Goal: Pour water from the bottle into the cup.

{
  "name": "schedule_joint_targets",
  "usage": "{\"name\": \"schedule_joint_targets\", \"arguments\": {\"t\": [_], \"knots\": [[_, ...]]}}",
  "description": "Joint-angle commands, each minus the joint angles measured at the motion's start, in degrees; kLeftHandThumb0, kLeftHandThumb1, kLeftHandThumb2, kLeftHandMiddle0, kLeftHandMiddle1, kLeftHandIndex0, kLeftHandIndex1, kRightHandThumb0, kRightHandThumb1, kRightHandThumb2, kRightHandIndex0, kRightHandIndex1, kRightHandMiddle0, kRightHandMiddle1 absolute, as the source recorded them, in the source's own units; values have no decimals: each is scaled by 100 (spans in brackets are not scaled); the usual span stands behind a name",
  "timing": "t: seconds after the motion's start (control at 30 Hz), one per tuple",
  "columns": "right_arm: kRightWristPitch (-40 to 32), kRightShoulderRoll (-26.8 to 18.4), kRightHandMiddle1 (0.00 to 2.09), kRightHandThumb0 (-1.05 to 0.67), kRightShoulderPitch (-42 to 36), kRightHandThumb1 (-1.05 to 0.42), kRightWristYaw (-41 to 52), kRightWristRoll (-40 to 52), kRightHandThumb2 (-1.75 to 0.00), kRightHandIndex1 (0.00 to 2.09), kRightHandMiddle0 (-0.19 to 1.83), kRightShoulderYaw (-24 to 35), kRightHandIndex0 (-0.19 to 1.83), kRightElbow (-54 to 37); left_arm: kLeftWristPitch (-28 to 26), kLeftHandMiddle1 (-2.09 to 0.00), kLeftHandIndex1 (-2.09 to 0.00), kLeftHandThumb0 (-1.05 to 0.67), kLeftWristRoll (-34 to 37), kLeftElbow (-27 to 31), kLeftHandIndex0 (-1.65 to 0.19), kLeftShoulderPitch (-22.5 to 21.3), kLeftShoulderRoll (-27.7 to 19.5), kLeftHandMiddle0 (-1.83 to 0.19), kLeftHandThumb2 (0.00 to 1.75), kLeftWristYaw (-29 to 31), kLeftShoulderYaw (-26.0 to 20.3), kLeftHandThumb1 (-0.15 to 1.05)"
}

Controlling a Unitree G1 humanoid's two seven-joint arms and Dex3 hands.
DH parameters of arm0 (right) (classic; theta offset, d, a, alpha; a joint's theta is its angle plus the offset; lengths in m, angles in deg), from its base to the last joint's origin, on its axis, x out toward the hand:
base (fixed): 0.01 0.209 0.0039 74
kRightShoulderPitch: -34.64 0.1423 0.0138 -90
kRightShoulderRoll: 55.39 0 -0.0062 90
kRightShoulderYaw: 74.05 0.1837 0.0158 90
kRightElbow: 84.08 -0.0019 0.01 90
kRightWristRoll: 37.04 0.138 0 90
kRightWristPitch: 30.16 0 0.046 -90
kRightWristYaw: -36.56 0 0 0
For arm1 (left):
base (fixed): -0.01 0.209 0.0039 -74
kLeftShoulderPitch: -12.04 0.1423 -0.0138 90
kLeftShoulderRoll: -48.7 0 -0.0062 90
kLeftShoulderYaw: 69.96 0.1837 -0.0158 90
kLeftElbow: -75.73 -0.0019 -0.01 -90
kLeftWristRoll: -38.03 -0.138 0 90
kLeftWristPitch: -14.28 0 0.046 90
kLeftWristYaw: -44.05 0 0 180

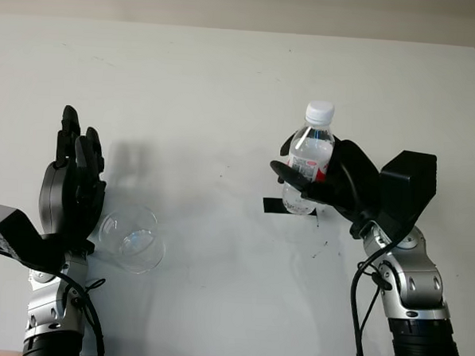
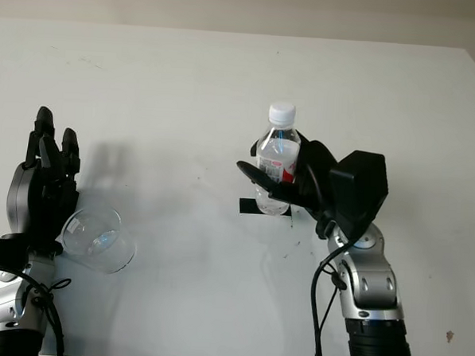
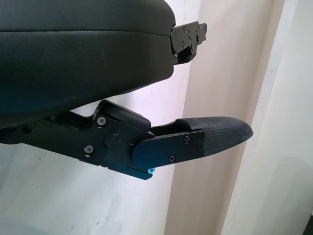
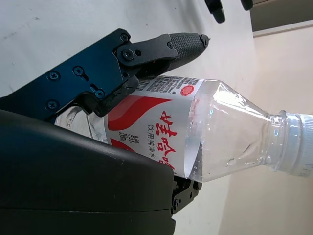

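A clear water bottle (image 1: 310,154) with a white cap and a red and white label stands upright in my right hand (image 1: 315,184), right of the table's centre. The hand is shut on the bottle's lower half, and its fingers (image 4: 161,46) wrap the label. The white cap is on the bottle. A clear plastic cup (image 1: 131,240) stands upright at the near left. My left hand (image 1: 72,165) is open just left of the cup, fingers pointing up and holding nothing. From the left wrist view one straight finger (image 3: 215,134) reaches out with nothing against it.
A short black tape mark (image 1: 272,205) lies on the white table (image 1: 226,90) just under the held bottle. The table's far edge meets a pale wall.
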Motion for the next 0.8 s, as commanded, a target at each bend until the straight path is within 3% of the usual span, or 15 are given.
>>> {"name": "schedule_joint_targets", "arguments": {"t": [0.0,0.47,0.77], "knots": [[199,33,209,-46,-8,-105,7,-23,-44,209,64,11,102,100,-26,-1,0,-77,1,-97,19,190,6,19,59,28,-11,105],[2039,178,209,-48,260,-105,-30,-332,-44,209,65,41,99,1814,-27,-2,0,-77,5,-129,19,165,9,19,59,50,-42,105],[2213,264,209,-52,265,-105,60,-219,-36,209,62,121,92,2146,-59,-2,0,-77,1,-130,19,153,-26,19,60,36,-48,105]]}}
